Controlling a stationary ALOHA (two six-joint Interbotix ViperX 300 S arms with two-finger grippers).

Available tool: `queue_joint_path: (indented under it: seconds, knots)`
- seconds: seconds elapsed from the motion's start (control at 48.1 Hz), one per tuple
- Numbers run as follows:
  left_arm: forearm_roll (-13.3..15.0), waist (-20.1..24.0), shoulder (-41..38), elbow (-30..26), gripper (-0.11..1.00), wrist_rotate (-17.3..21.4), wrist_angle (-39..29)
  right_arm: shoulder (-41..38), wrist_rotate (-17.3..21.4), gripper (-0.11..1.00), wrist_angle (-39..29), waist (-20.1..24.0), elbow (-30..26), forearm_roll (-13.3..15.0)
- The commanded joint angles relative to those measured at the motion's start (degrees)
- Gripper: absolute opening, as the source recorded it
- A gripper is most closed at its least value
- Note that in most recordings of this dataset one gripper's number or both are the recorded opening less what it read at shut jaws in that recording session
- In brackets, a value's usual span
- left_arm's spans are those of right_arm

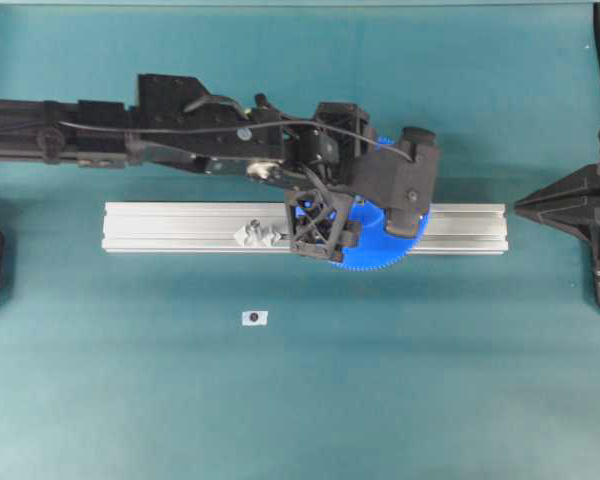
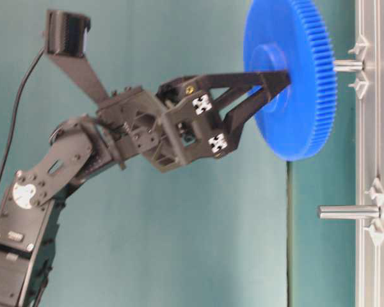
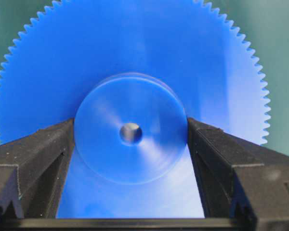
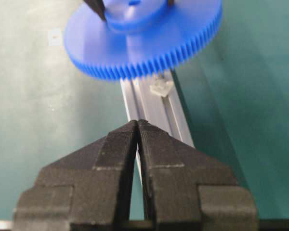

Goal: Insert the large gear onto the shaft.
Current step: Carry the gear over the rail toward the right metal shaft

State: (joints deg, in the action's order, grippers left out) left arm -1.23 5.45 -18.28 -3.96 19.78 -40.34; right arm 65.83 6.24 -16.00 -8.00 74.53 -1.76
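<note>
Left gripper (image 2: 269,86) is seen in the table-level view reaching from the lower left toward the upper right, its two fingers (image 3: 43,159) clamped on either side of the raised hub of the large gear (image 2: 301,77). From the left wrist camera the hub is shown pressed between the fingers, with the small centre hole in the middle of the frame. The gear is held roughly flat, facing the aluminium rail (image 2: 371,153) at the right of the table-level frame. The shaft (image 2: 347,64) is seen at the upper right, between gear and rail, its tip at the gear's far face. A second pin (image 2: 349,212) stands lower on the rail, bare. Right gripper (image 4: 137,126) is shown with its fingertips pressed together, holding nothing.
</note>
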Motion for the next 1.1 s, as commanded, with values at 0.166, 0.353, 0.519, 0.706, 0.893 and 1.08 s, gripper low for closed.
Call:
queue_joint_path:
  seconds: [0.166,0.353,0.519,0.706,0.893,1.08]
  knots:
    - [-0.1,0.9,-0.5,-3.3,0.78,0.2,0.3,0.4,0.5,0.13,0.4,0.1,-0.3,0.0]
    - [-0.1,1.4,-2.1,-4.6,0.78,0.2,0.4,0.4,0.5,0.13,0.4,0.0,-0.1,-0.1]
    - [-0.1,1.4,-3.3,-6.1,0.78,0.3,0.1,0.4,0.5,0.13,0.5,0.0,0.1,0.0]
    - [-0.1,1.6,-4.0,-6.9,0.78,0.3,-0.2,0.4,0.5,0.13,0.5,0.0,0.2,0.0]
    - [-0.1,2.6,-4.0,-7.0,0.78,0.3,-0.1,0.4,0.5,0.13,0.5,0.0,0.3,-0.1]
    - [-0.1,2.8,-3.3,-9.5,0.78,0.2,-0.6,0.4,0.5,0.13,0.5,-0.1,0.3,0.0]
